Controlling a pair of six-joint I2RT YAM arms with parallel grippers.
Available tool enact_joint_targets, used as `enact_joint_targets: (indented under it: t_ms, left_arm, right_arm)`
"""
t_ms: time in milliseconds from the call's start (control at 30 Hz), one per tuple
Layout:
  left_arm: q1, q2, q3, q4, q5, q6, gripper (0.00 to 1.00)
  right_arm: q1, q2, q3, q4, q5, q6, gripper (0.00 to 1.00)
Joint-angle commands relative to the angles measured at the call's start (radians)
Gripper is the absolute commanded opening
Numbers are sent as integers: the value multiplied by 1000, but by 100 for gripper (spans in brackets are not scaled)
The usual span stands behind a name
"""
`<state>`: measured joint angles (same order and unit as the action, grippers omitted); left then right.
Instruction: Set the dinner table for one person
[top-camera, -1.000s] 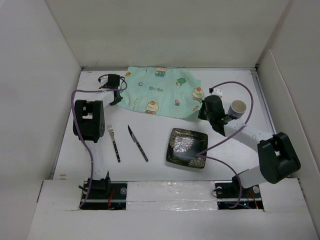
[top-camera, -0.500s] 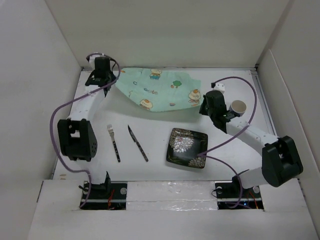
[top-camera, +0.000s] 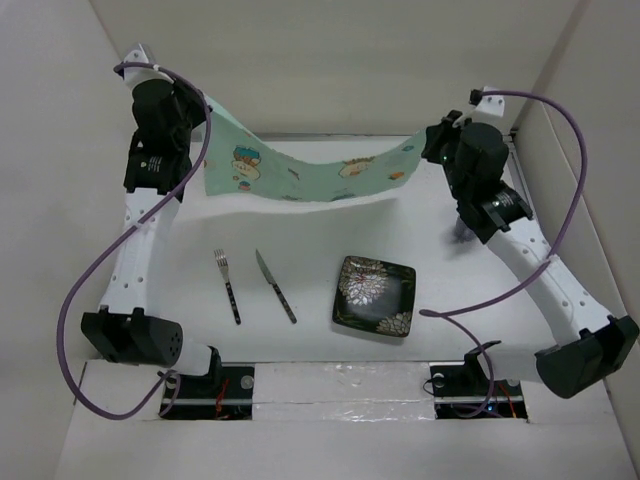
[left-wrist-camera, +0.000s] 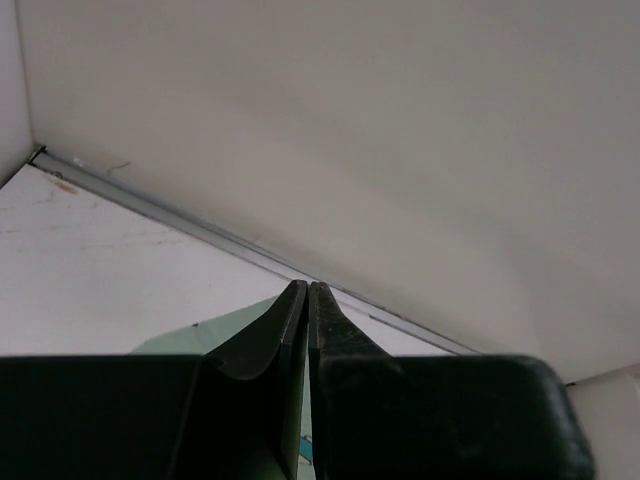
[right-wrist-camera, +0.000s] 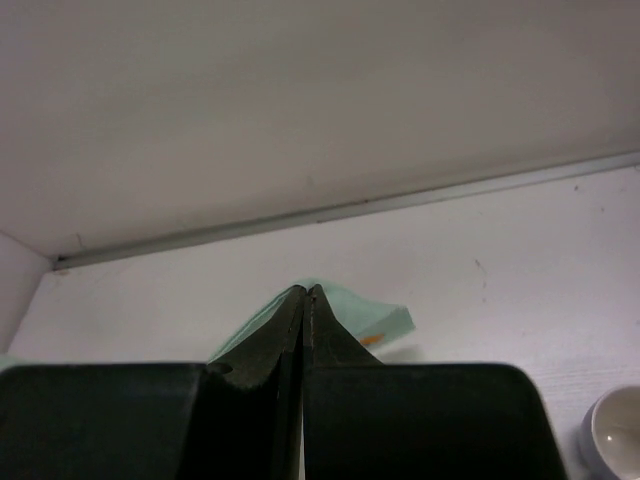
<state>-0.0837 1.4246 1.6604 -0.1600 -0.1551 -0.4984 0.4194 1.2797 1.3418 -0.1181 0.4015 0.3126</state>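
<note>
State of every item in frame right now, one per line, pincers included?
cloth mat: lifted, stretched out, sagging in the middle
left pincer: shut on cloth mat corner
right pincer: shut on opposite corner
fork: lying flat, free
knife: lying flat, free
plate: flat, empty
cup: upright, looks empty, partly out of view

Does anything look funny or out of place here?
Yes, the bear cloth is not lying flat. The left gripper and right gripper each pinch a corner, so it hangs sagging above the dinner table.
</note>
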Motion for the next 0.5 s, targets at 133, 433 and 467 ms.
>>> enact_joint_targets:
  t_ms: [133, 433, 467]
  left_arm:
    - [1, 59, 145, 27, 22, 11, 0]
    - [1, 286, 364, -30, 28, 26, 0]
    - [1, 310, 387, -32, 25, 27, 0]
  right_arm:
    - [-67, 124, 243, -43, -9, -84, 0]
    - [-188, 469, 648, -98, -107, -127, 0]
    - [-206, 492, 684, -112, -113, -125, 0]
